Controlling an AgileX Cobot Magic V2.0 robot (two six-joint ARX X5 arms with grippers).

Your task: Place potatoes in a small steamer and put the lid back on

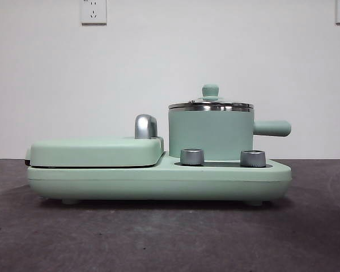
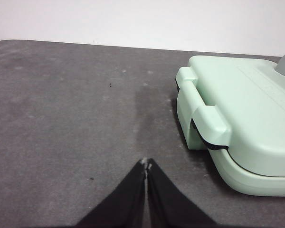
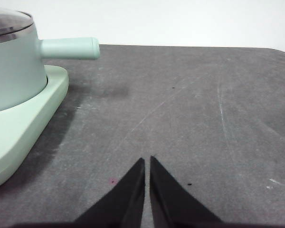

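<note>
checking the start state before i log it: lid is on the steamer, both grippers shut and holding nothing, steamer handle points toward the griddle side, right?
One thing is off: in the front view the small steamer has its handle pointing away from the griddle, not toward it. The lid is on, and the left gripper and right gripper are shut and hold nothing.

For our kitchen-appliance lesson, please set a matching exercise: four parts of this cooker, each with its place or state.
Things:
1. lid
2. small steamer
3. griddle cover
4. two silver dials

Descriptions:
A. closed flat, beside the pot
B. on the base in front of the pot
C. resting on the pot's rim
D. standing on the base, handle pointing sideways

Pairs: 1-C, 2-D, 3-A, 4-B
</note>
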